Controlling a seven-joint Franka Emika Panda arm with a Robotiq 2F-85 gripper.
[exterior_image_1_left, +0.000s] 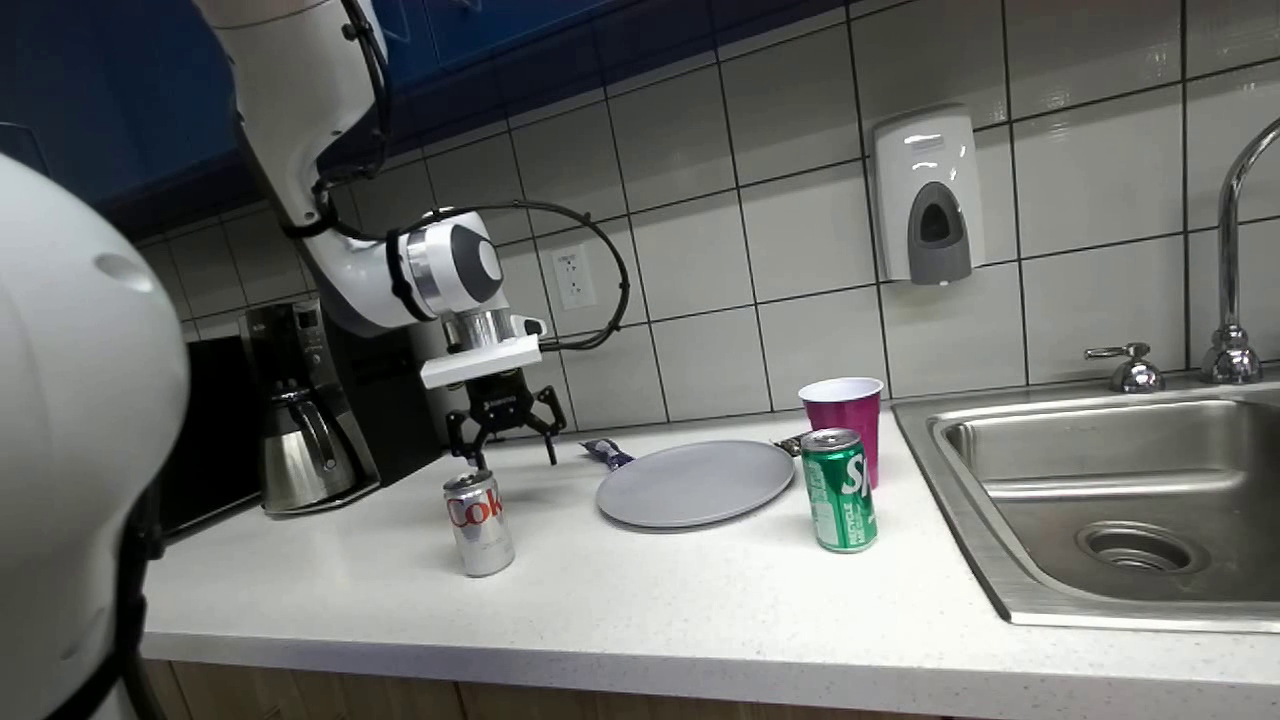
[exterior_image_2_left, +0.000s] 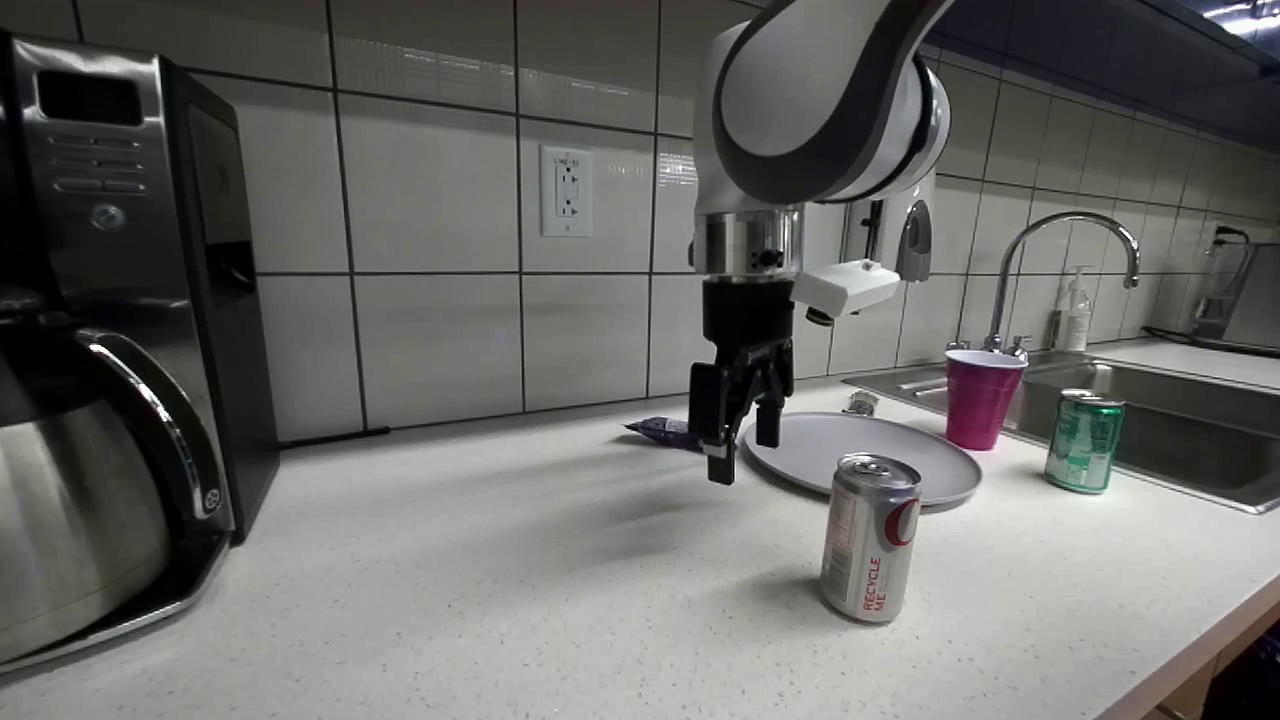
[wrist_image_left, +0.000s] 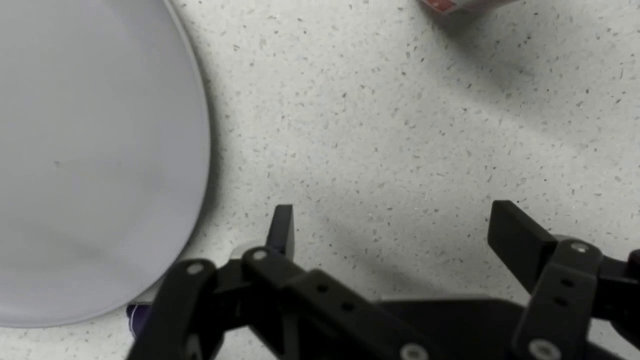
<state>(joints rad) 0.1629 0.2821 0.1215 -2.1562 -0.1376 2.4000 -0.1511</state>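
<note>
Well, your empty gripper hung spread wide above the counter, with a silver can, gray plate and purple packet near it

The white countertop bears a coffee maker, plate, silver can, green can, cup and (apparently) a purple wrapper.
</note>
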